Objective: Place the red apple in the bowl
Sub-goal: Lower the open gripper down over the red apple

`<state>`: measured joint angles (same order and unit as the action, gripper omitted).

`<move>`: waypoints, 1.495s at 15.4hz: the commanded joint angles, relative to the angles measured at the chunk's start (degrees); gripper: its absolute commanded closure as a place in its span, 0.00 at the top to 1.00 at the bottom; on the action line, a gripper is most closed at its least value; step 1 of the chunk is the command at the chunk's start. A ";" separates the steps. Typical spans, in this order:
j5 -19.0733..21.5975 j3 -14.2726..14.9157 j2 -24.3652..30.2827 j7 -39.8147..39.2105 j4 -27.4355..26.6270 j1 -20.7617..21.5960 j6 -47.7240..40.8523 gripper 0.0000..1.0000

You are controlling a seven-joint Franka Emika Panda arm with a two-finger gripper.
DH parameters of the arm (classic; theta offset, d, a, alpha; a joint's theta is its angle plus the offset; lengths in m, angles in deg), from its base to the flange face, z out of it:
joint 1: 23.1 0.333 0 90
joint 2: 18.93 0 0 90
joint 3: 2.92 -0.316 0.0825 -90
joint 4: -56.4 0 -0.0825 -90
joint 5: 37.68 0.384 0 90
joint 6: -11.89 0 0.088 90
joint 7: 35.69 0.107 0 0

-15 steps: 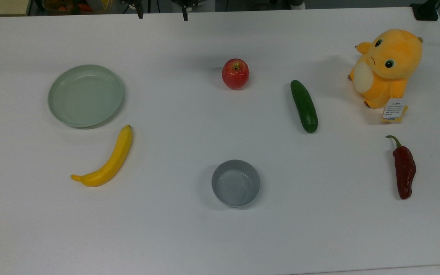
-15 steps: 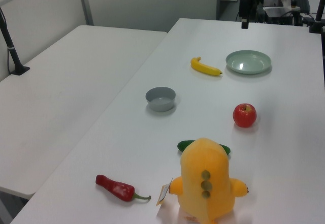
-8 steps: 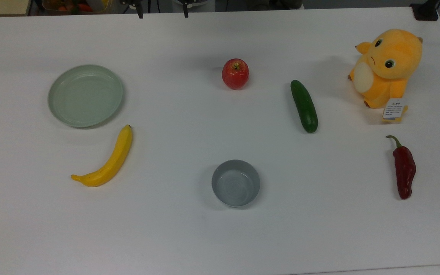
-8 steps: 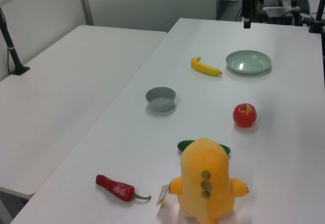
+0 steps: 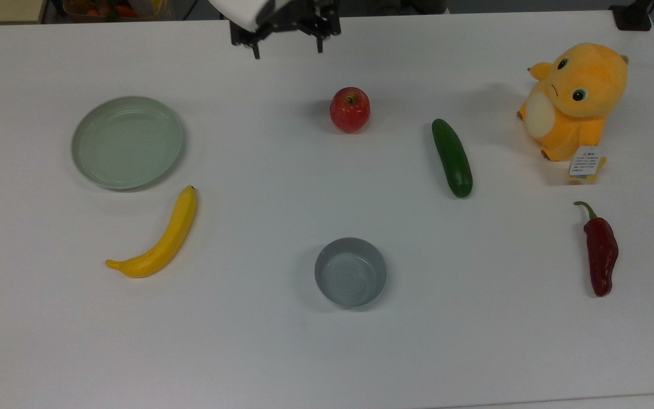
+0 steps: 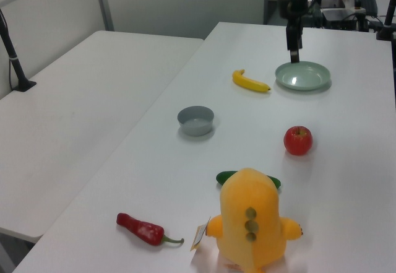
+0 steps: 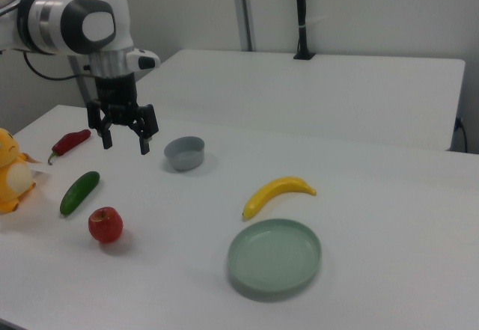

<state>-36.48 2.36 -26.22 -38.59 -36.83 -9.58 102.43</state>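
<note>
On the white desk nothing has yet been accomplished: the red apple sits untouched toward the far edge, and the bowl is empty. The claw is held spread open in the air, gripping nothing, so approach, grasp, carry and release are all judged outstanding.

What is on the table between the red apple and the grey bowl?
Nothing: in the top view, bare white table separates the red apple from the grey bowl.

Red apple: glossy, smooth skin. Bowl: matt grey, plastic-looking. Plate: pale green, faint sheen. Plush toy: fuzzy orange cloth, paper tag. Chili pepper: wrinkled, shiny. Table: smooth matt white.
</note>
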 commanded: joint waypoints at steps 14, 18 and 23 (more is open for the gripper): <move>-3.58 -3.34 9.05 11.16 -26.82 6.87 24.25 1.00; -4.37 -3.70 6.60 11.07 -28.23 6.78 28.20 1.00; -4.37 -4.40 3.69 11.16 -28.23 6.78 32.07 1.00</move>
<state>-39.73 -1.43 -21.43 -28.61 -64.41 -3.19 131.36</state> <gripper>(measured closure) 0.000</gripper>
